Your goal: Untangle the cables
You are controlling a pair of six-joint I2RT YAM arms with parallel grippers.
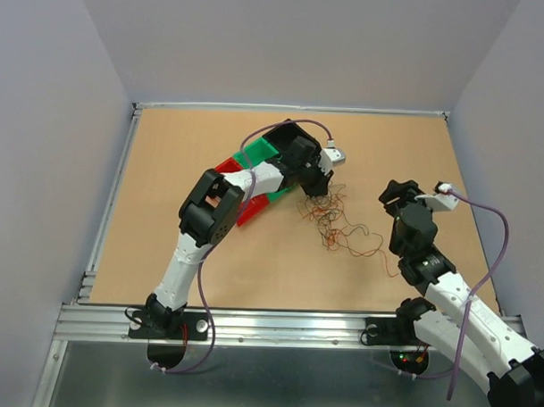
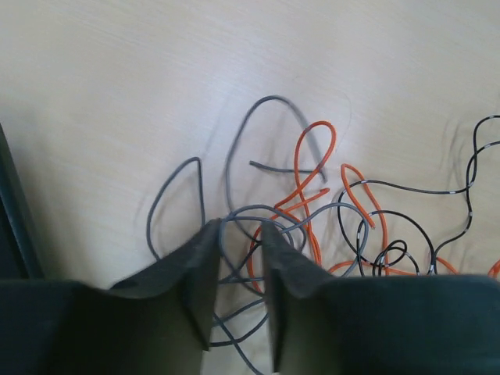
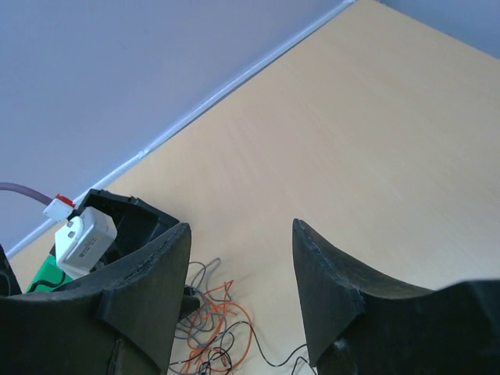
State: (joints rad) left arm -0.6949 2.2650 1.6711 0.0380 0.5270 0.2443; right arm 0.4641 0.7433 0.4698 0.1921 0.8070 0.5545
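Note:
The cables [image 1: 338, 225] lie in a loose tangle of thin orange, grey and black wires on the wooden table, right of centre. My left gripper [image 1: 319, 189] is down at the tangle's upper left edge. In the left wrist view its jaws [image 2: 238, 228] stand a narrow gap apart, with grey wire [image 2: 234, 156] loops crossing between the fingers and orange wire [image 2: 312, 141] and black wire [image 2: 406, 187] just to the right. My right gripper [image 1: 390, 197] hovers right of the tangle, open and empty [image 3: 242, 226], with the cables [image 3: 215, 324] below it.
Green bins [image 1: 256, 154] and red bins [image 1: 227, 164] lie under the left forearm. The white wrist camera [image 3: 84, 238] of the left arm shows beside the tangle. A metal rail [image 1: 277, 324] runs along the near edge, and grey walls close the other sides.

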